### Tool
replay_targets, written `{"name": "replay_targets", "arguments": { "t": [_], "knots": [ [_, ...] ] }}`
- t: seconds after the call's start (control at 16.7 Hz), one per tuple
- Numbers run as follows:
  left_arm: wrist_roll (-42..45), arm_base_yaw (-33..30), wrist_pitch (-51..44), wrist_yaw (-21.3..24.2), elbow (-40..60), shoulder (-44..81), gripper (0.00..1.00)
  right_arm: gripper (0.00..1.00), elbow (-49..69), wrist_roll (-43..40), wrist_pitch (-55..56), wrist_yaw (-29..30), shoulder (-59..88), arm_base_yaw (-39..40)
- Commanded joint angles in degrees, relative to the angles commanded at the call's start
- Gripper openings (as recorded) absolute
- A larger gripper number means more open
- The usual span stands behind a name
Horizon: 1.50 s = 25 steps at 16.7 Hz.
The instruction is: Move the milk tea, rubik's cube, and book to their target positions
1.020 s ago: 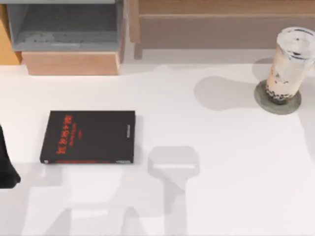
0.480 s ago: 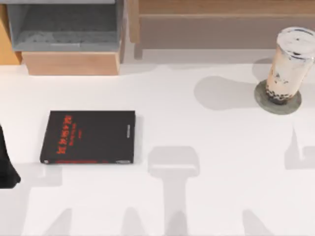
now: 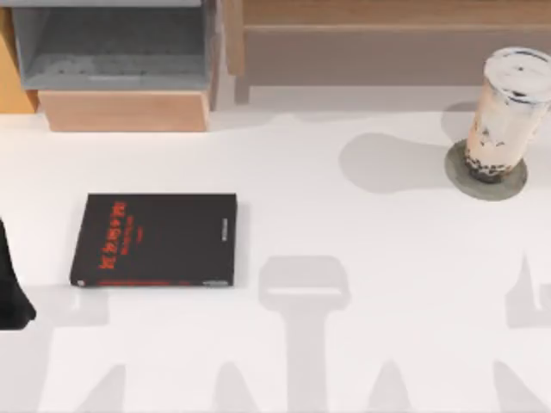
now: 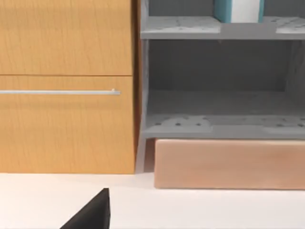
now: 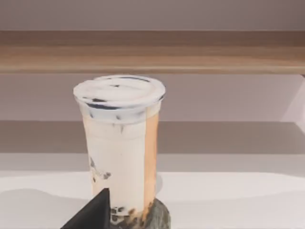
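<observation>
Standing upright on a flat grey disc (image 5: 155, 215), the milk tea (image 5: 120, 148) is straight ahead of the right fingers (image 5: 93, 213) and near them, its long axis vertical. It is a tall, clear, slightly tapered plastic cup with a round white lid, holding creamy beige tea with dark pearls at the bottom. One dark wedge of those fingers shows at the frame's edge; how far they are open cannot be told, and nothing is seen in them.

Ahead of the left fingers (image 4: 93, 214), well apart, rises a grey speckled shelf unit (image 4: 219, 124) beside an orange wood-grain cabinet (image 4: 66, 124) with a thin metal handle (image 4: 57, 92). On the upper shelf stands the book (image 4: 238, 9), upright, teal covers either side of white page edges that face the fingers. The lower shelf holds nothing, and a pale wooden block (image 4: 228, 164) sits under it. The state of the left fingers also cannot be told.

From above, a black book (image 3: 155, 239) with red lettering lies flat on the smooth white tabletop (image 3: 344, 224), long axis left to right.
</observation>
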Motion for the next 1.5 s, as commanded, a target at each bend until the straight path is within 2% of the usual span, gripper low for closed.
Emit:
{"name": "replay_targets", "arguments": {
  "t": [0.36, 0.6, 1.5],
  "knots": [
    [-0.09, -0.13, 0.74, -0.34, 1.49, 1.77, 1.0, 1.0, 0.0, 0.0, 0.0, 0.0, 0.0, 0.0],
    [-0.32, -1.1, 4.64, -1.56, 9.2, 12.66, 1.0, 1.0, 0.0, 0.0, 0.0, 0.0, 0.0, 0.0],
    [-0.53, -9.61, 30.94, -7.32, 60.01, 93.1, 1.0, 1.0, 0.0, 0.0, 0.0, 0.0, 0.0, 0.0]
  ]
}}
